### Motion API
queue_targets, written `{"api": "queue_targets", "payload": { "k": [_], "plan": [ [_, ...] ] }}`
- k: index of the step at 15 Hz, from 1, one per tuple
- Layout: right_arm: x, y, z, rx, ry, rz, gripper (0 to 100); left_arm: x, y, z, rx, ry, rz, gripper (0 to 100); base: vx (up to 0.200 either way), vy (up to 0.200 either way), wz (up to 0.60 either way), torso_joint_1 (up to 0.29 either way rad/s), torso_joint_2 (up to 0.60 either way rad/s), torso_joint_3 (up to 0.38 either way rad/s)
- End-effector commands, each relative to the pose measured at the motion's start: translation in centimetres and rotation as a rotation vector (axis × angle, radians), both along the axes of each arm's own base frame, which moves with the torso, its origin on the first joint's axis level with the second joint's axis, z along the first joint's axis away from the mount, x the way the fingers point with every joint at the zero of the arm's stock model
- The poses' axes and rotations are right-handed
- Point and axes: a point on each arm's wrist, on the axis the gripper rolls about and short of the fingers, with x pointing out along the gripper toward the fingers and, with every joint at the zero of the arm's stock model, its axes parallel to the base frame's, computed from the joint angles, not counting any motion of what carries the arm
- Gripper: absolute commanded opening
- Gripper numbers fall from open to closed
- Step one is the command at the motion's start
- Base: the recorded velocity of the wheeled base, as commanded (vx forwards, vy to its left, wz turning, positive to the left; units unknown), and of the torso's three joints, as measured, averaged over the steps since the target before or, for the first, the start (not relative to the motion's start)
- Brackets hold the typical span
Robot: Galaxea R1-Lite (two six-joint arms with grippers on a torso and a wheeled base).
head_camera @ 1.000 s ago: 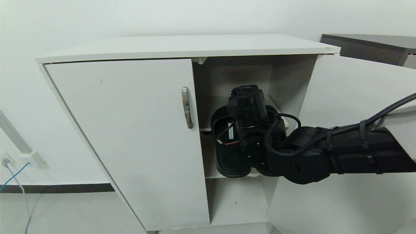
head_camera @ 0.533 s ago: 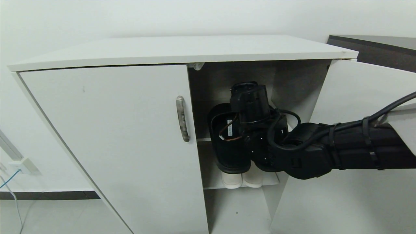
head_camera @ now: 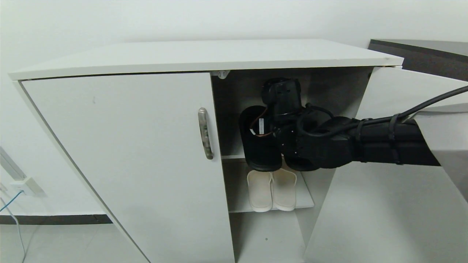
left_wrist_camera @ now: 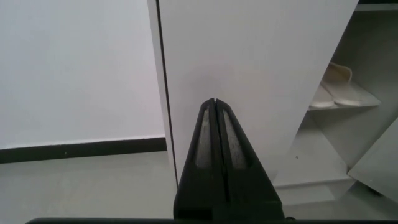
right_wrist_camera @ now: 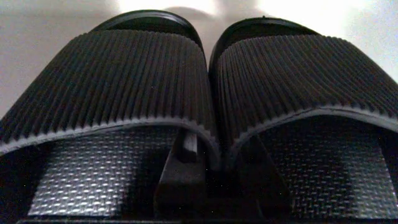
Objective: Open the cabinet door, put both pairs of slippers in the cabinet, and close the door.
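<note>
A white cabinet (head_camera: 120, 146) stands with its left door shut and its right door (head_camera: 384, 204) swung open. A pair of black slippers (head_camera: 256, 146) hangs in the opening of the upper compartment, heels down near the upper shelf's front edge. My right gripper (right_wrist_camera: 217, 152) is shut on them, clamping the two inner walls together; in the right wrist view their ribbed straps (right_wrist_camera: 118, 74) are close up. A white pair of slippers (head_camera: 271, 190) lies side by side on the middle shelf (head_camera: 309, 201). My left gripper (left_wrist_camera: 214, 109) is shut on nothing, low before the shut left door, with the white slippers (left_wrist_camera: 339, 90) off to one side.
A metal handle (head_camera: 205, 133) sits on the shut left door. The bottom compartment (head_camera: 265, 230) holds nothing. A dark-topped desk (head_camera: 420, 51) stands behind the cabinet at the right. A wall socket and cable (head_camera: 22, 182) are at the lower left.
The head camera shifted early on. Since then my right arm has lifted the black slippers higher and farther into the opening, uncovering the white pair on the middle shelf.
</note>
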Motion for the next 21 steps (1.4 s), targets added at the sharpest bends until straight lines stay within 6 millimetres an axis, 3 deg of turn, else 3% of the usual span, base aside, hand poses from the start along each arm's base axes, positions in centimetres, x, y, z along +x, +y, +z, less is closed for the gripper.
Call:
{"api": "queue_targets", "payload": {
  "k": [1,10,11,17,21],
  "plan": [
    [2.0,0.1,-0.7,0.006,-0.003,-0.027,0,0.0,0.0,0.0,0.0,0.0,0.0,0,0.0,0.0,0.0,0.0,0.0,0.0],
    [4.0,0.1,-1.6,0.01,-0.01,-0.049,0,0.0,0.0,0.0,0.0,0.0,0.001,0,0.0,0.0,0.0,0.0,0.0,0.0],
    [4.0,0.1,-1.6,0.01,-0.01,-0.049,100,0.0,0.0,0.0,0.0,0.0,0.001,0,0.0,0.0,0.0,0.0,0.0,0.0],
    [3.7,0.0,-2.1,-0.003,0.006,-0.048,100,0.0,0.0,0.0,-0.002,0.0,0.001,0,0.0,0.0,0.0,0.0,0.0,0.0],
    [0.7,-0.4,-1.2,-0.016,0.022,-0.019,100,0.0,0.0,0.0,-0.002,0.0,0.001,0,0.0,0.0,0.0,0.0,0.0,0.0]
  ]
}}
